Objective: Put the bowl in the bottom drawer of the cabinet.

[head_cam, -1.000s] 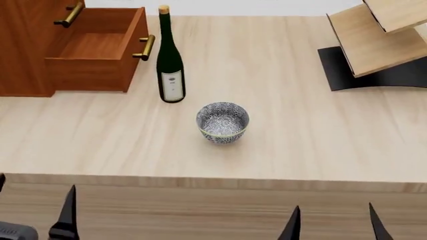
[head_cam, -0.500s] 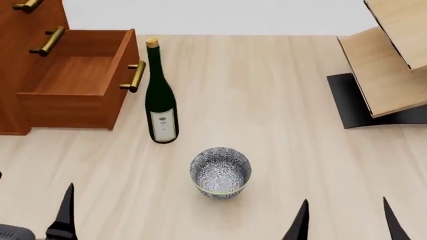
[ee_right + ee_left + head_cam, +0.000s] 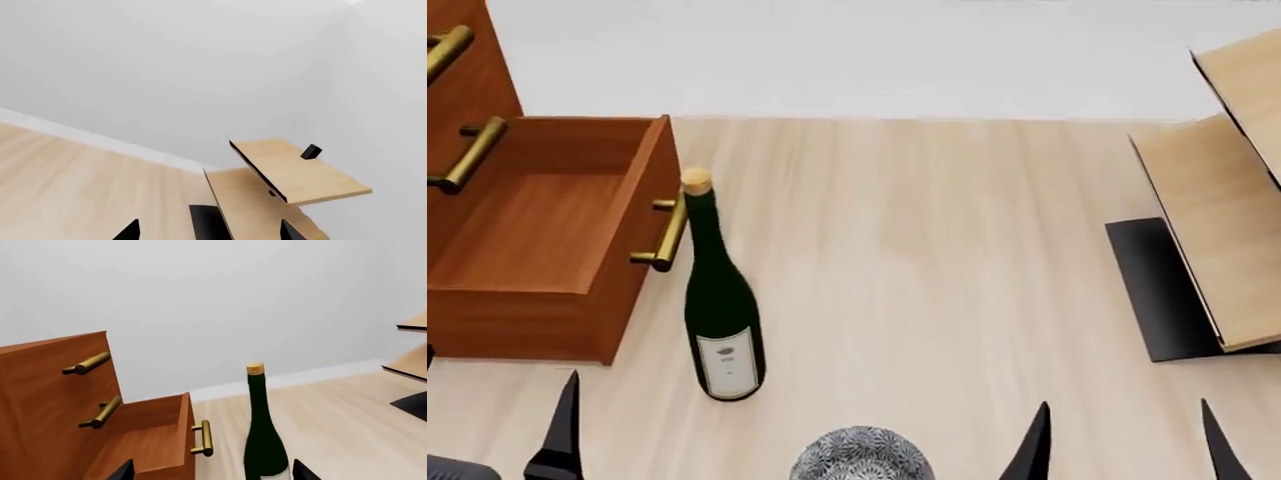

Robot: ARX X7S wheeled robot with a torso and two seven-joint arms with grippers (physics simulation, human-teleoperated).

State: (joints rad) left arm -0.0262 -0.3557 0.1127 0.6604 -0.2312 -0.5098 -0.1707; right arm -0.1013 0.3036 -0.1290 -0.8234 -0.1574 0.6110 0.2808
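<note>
The speckled bowl (image 3: pixel 862 457) stands on the table at the head view's near edge, only its far part showing. It lies between my left gripper (image 3: pixel 494 405) and my right gripper (image 3: pixel 1124 442), and neither touches it. Both grippers are open and hold nothing. The bottom drawer (image 3: pixel 531 232) of the reddish-brown cabinet (image 3: pixel 457 75) stands pulled out at the far left, its wood floor bare. In the left wrist view my left gripper (image 3: pixel 213 472) faces the drawer (image 3: pixel 155 437) and cabinet (image 3: pixel 47 405). My right gripper (image 3: pixel 210 231) shows no bowl.
A dark green wine bottle (image 3: pixel 723 305) stands upright just right of the drawer's brass handle (image 3: pixel 667 235), between drawer and bowl; it shows too in the left wrist view as the bottle (image 3: pixel 264 432). A light-wood slanted rack (image 3: pixel 1228 200) on a black base (image 3: pixel 210 225) stands at the right.
The head view has moved forward over the table: bowl, bottle and drawer have slid toward the near edge, and the bowl is now partly cut off. Both grippers stay open.
</note>
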